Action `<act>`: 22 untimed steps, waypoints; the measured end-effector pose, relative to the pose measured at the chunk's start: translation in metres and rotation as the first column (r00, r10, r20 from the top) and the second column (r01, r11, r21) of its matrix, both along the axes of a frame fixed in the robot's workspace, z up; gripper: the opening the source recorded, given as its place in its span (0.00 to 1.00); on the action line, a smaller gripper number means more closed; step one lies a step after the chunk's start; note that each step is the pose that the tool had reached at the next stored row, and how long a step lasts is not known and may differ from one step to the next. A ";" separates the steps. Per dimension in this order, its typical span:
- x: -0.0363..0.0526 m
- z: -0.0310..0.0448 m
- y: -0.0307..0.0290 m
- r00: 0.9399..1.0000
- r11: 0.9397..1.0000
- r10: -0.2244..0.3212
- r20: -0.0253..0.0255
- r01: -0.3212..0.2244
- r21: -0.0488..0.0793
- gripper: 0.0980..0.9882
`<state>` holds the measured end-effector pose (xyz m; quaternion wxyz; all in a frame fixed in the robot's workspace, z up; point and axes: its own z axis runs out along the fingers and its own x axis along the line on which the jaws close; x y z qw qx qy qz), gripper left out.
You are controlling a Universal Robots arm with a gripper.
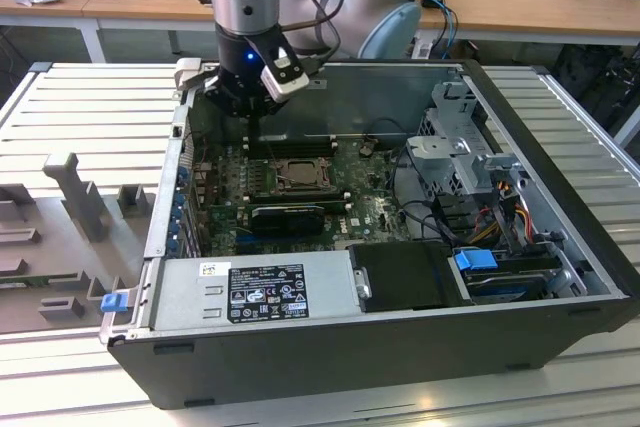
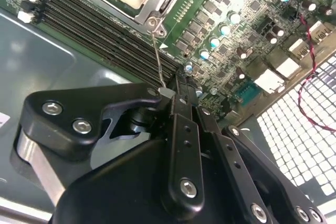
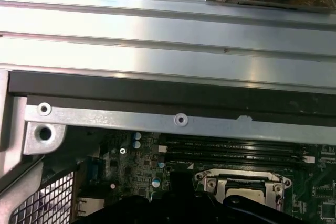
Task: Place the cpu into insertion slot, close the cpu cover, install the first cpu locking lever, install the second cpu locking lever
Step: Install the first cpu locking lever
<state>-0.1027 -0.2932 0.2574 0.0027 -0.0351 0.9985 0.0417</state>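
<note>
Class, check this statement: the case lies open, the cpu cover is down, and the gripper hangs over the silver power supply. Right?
One point is wrong. In the exterior view the gripper hangs over the motherboard, by the memory slots beside the cpu cover; the second wrist view shows it shut on a locking lever. The case does lie open and the cover is down.

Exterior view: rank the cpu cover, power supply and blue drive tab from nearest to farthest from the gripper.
From the gripper, shut on the lever:
1. cpu cover, close beside it, mid-board.
2. power supply, along the case's near wall.
3. blue drive tab, toward the exterior view's right.
</note>
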 end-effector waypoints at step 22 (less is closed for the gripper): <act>0.0130 0.0000 0.0000 1.000 1.000 0.000 0.000 0.000 0.000 0.01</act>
